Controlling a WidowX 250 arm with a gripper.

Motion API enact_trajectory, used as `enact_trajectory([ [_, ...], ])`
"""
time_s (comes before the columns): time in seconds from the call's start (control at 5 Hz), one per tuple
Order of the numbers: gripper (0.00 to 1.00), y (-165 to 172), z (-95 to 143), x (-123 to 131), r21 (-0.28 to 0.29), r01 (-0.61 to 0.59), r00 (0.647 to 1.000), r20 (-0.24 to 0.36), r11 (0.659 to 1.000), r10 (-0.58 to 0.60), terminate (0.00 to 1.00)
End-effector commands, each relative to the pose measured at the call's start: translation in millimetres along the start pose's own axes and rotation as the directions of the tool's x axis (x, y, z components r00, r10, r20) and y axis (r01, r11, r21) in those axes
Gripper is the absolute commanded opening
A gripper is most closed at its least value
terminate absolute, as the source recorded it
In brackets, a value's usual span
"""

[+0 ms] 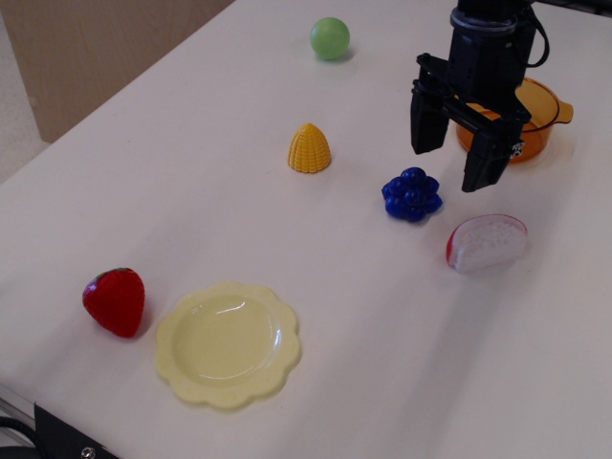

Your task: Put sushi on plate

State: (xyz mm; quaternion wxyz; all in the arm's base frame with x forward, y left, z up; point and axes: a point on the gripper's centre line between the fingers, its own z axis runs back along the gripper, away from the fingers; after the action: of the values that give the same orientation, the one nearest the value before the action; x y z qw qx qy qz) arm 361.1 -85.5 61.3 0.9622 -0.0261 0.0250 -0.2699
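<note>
The sushi (487, 243) is a half-moon piece with a white grainy face and a red-pink rim. It lies on the white table at the right. The pale yellow scalloped plate (229, 344) lies at the front left, with nothing on it. My black gripper (451, 163) is open and empty. It hangs above the table a little behind and left of the sushi, over the space between the blue grapes and the orange pot. Its right finger (482, 164) points down just above the sushi's far side.
Blue toy grapes (412, 194) lie left of the sushi. An orange two-handled pot (532, 115) stands behind the gripper, partly hidden by it. A yellow corn piece (310, 148), a green ball (330, 37) and a red strawberry (115, 301) lie on the table (172, 182).
</note>
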Motion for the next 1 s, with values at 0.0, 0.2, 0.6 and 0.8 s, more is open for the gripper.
enact_trajectory([
  [0.0,1.0,-33.0,22.3,-16.5,0.036,0.127,0.989,0.066,0.991,-0.129,0.0],
  [0.2,1.0,-43.9,12.7,-16.8,0.043,0.179,0.982,0.044,0.983,-0.181,0.0],
  [0.6,1.0,-38.0,-2.8,-8.2,0.088,0.118,0.991,0.053,0.989,-0.123,0.0],
  [0.8,1.0,-29.4,-9.2,-6.0,0.092,0.069,0.995,0.068,0.993,-0.076,0.0],
])
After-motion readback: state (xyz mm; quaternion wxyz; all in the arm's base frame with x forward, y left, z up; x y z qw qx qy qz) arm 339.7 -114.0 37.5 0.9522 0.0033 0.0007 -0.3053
